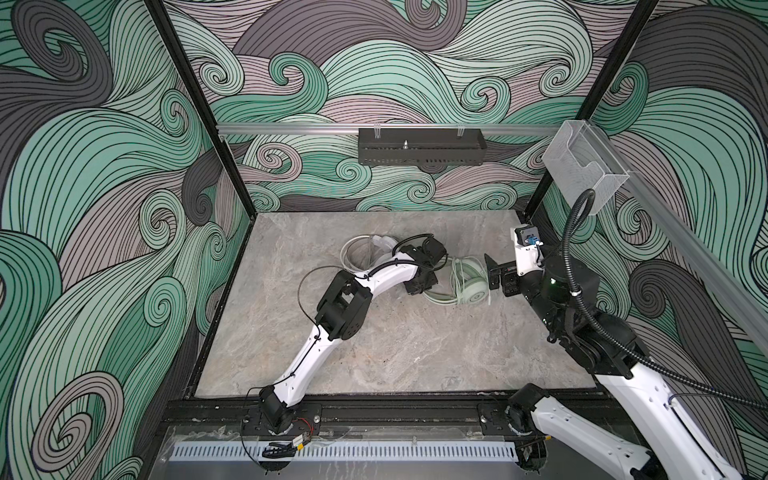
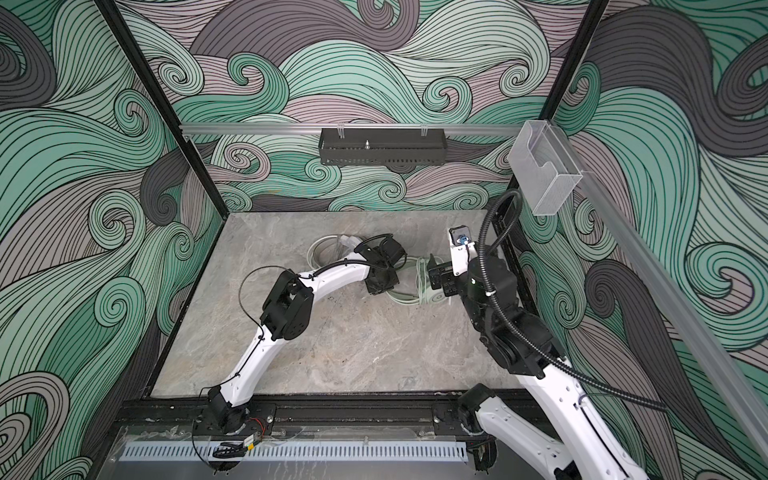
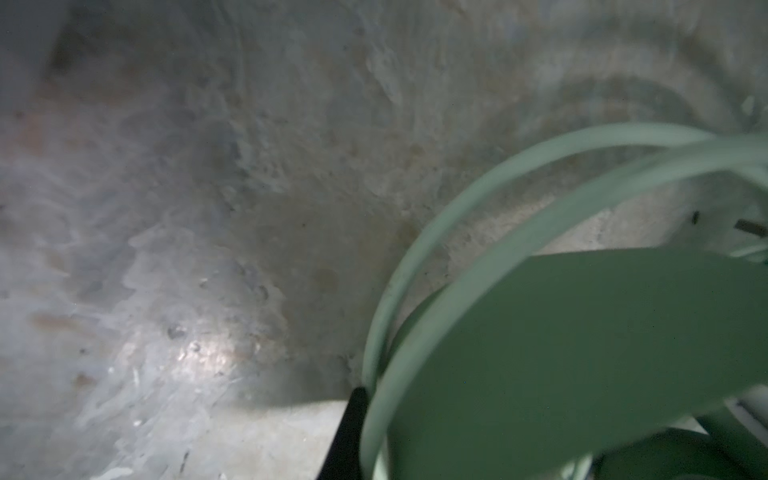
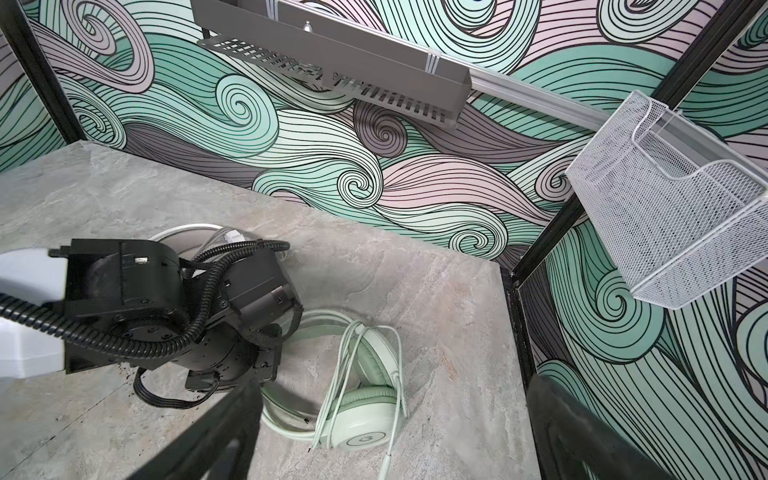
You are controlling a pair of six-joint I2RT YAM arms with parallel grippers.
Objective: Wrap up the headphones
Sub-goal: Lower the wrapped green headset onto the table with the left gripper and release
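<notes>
The mint green headphones (image 1: 471,284) (image 2: 432,286) lie on their side at the table's back right, with their thin cable (image 4: 351,365) looped over the earcups (image 4: 365,432). My left gripper (image 1: 426,286) (image 2: 380,286) is low at the headband (image 4: 286,419). In the left wrist view the headband (image 3: 582,353) fills the corner beside one black finger (image 3: 347,432); the other finger is hidden. My right gripper (image 1: 492,272) (image 4: 395,386) hangs open just right of the earcups, holding nothing. The white headphones (image 1: 365,249) (image 2: 328,249) lie behind the left arm, partly hidden.
A black slotted tray (image 1: 419,151) hangs on the back wall rail. A pale basket (image 1: 582,170) (image 4: 673,216) hangs on the right rail above the right arm. The grey stone table (image 1: 395,353) is walled on three sides.
</notes>
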